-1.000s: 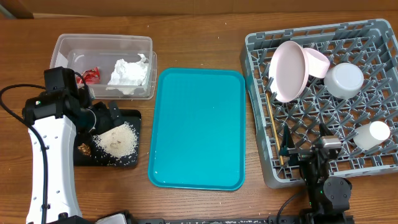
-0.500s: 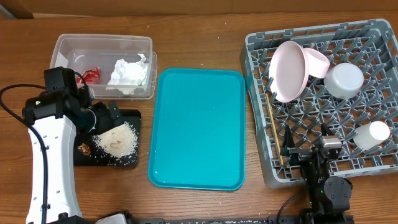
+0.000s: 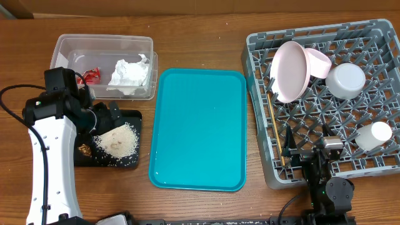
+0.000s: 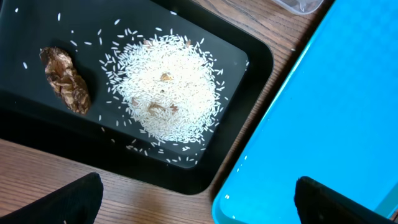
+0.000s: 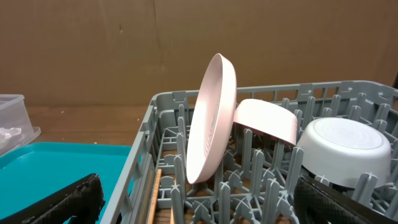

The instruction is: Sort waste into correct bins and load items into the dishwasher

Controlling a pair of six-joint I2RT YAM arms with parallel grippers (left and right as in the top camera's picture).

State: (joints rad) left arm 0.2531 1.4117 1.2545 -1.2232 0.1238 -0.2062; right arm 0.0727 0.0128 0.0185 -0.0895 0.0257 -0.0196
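Note:
The clear tub holds the red-and-white wrapper and the white napkin. The black tray holds a heap of rice and the brown lump; the left wrist view shows the rice and lump too. My left gripper is open and empty above that tray's near edge. The grey rack holds the plate, pink bowl, grey-white bowl, cup and chopsticks. My right gripper is open and empty at the rack's front.
A teal serving tray lies between the black tray and the rack; its corner shows in the left wrist view. In the right wrist view the plate stands on edge and the pink bowl leans against it.

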